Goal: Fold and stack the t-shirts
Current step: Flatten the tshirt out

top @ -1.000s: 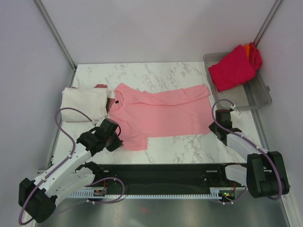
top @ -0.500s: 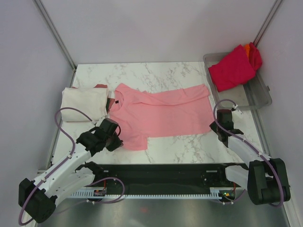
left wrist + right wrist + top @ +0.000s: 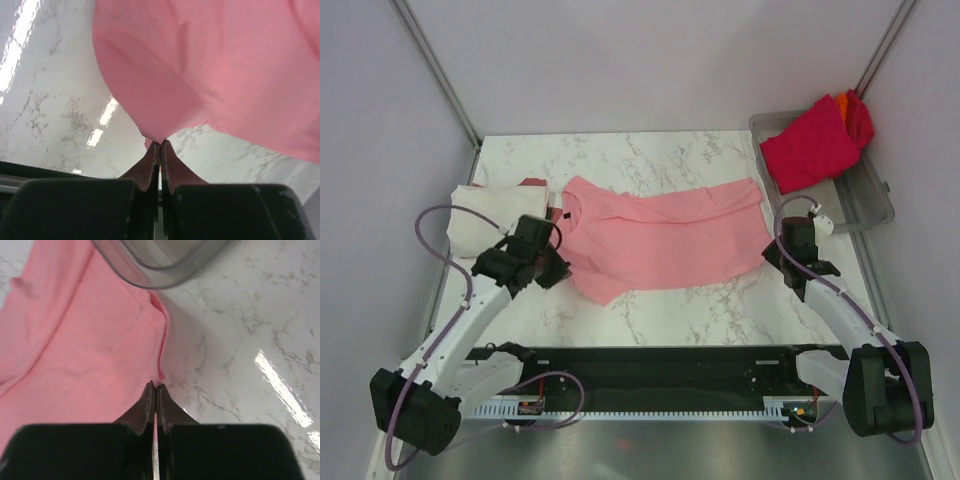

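Observation:
A light pink t-shirt lies spread on the marble table, collar to the left. My left gripper is shut on its near-left edge; in the left wrist view the cloth hangs from the closed fingertips above the table. My right gripper is shut on the shirt's near-right corner, which shows in the right wrist view at the closed tips. A folded cream-white shirt lies at the left on a dark red one.
A grey translucent tray stands at the back right, holding a crimson shirt and an orange one. Its rim shows in the right wrist view, close above the shirt's corner. The arm bases and a black rail run along the near edge.
My left gripper has moved away from the near edge and up, drawing the shirt's near-left part with it. My right gripper has closed on the shirt's near-right corner and lifted it a little.

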Controlling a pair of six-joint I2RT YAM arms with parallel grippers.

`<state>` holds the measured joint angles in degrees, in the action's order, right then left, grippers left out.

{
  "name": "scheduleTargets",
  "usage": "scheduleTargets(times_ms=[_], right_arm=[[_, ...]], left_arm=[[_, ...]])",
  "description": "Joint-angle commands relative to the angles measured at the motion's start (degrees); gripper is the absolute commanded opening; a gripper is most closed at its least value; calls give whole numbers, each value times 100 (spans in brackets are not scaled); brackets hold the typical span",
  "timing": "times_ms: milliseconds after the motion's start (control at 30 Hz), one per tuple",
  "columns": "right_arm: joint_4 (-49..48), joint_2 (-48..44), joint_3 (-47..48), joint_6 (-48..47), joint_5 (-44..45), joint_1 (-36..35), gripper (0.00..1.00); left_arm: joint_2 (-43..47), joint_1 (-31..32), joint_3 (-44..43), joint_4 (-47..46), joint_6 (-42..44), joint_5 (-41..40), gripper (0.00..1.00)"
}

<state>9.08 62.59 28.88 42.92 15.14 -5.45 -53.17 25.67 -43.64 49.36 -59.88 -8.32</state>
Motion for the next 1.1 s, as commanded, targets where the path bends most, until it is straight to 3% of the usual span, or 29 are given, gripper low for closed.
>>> scheduleTargets(times_ms=[0, 133, 167, 333, 533, 700, 833, 1067], right_arm=[[163, -28, 757, -161, -405, 9, 0], [716, 166, 1897, -370, -993, 0, 0], [892, 236, 2145, -450, -1099, 9, 0], [2103, -53, 3769, -810, -1407, 0, 0], [2853, -1063, 5247, -987, -1670, 9, 0], [2845, -2162, 5777, -961, -1383, 0, 0], [2888, -2663, 6347, -925, -786, 0, 0], [2959, -2155, 6692, -724, -415, 9, 0]], left_arm=[[-430, -921, -1101, -111, 914, 477, 2], [-1035, -1617, -2558, 115, 1494, 1068, 2], [-1151, -1670, -3345, 274, 1575, 1112, 2], [-1372, -1671, -5641, 776, 1900, 1174, 2], [-1223, -1671, -7972, 1286, 1936, 1192, 2], [-451, -1671, -8380, 577, 1813, 1192, 2], [-571, -1662, -9064, 504, 1822, 990, 2], [-1221, -1662, -8935, 48, 1515, 849, 2]])
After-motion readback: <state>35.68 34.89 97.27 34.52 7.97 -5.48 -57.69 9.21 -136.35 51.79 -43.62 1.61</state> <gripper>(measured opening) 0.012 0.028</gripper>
